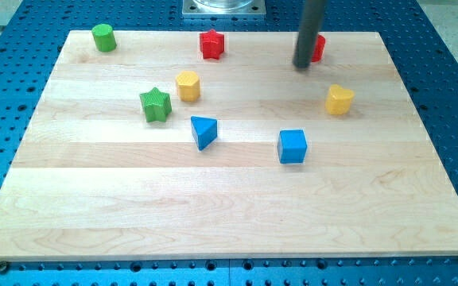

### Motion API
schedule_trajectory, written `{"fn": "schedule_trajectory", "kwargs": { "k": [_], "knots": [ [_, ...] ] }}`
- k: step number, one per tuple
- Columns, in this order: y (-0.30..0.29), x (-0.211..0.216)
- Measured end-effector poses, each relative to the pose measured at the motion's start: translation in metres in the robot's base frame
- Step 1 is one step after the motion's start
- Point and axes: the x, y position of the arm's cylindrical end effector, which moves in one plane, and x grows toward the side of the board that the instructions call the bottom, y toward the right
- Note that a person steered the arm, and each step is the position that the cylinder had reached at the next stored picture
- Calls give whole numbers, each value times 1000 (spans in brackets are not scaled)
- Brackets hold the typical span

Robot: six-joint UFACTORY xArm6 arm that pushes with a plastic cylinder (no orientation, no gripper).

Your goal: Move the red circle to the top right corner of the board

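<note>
The red circle (pixel 318 48) lies near the board's top edge, right of centre, mostly hidden behind my rod. Only its right side shows. My tip (pixel 302 65) rests on the board just left of and slightly below the red circle, touching or nearly touching it. The board's top right corner (pixel 377 36) is further to the view's right of the red circle.
A red star (pixel 211 44) sits at top centre, a green cylinder (pixel 102 36) at top left. A yellow hexagon (pixel 187 85), green star (pixel 155 105) and blue triangle (pixel 203 131) group at centre left. A blue cube (pixel 293 146) and yellow heart (pixel 339 99) lie at right.
</note>
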Motion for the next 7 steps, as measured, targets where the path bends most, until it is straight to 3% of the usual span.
{"fn": "schedule_trajectory", "kwargs": {
  "k": [2, 5, 7],
  "knots": [
    [67, -22],
    [53, -16],
    [-12, -7]
  ]
}}
